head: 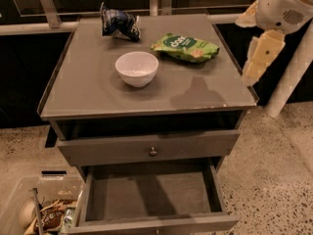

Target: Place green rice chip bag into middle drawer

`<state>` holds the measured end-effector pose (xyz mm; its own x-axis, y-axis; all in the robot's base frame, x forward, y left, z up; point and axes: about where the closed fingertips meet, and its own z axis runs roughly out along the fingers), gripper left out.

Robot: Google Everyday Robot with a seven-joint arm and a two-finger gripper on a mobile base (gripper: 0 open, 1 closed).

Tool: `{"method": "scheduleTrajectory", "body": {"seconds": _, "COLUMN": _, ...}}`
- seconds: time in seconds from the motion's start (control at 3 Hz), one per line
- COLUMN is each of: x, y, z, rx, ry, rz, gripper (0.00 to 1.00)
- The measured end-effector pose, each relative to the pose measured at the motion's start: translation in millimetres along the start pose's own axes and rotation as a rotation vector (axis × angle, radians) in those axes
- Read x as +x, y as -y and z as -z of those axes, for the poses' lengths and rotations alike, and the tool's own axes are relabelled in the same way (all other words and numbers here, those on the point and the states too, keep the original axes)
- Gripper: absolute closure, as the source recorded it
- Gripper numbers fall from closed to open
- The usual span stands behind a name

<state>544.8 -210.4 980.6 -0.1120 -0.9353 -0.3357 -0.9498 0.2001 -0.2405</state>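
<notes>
The green rice chip bag (186, 48) lies flat on the back right of the grey cabinet top (88, 87). The middle drawer (146, 196) is pulled open at the bottom of the view and holds nothing. My gripper (258, 55), cream-coloured under the white arm, hangs in the air just past the cabinet's right edge, to the right of the bag and apart from it. It holds nothing.
A white bowl (137, 68) stands mid-top, left of the bag. A dark blue and white snack bag (119, 23) sits at the back. The upper drawer front with a round knob (153, 151) sits above the open drawer. A clear bin of items (36, 209) is on the floor at left.
</notes>
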Motion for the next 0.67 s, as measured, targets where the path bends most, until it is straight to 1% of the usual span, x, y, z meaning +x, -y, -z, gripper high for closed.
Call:
{"method": "scheduleTrajectory", "body": {"seconds": 0.33, "x": -29, "y": 50, "z": -26, "rx": 0.001, "ry": 0.032, "rz": 0.017, "gripper": 0.00}}
{"method": "scheduleTrajectory", "body": {"seconds": 0.67, "x": -57, "y": 92, "z": -56, "rx": 0.008, "ry": 0.170, "rz": 0.011, "gripper": 0.00}}
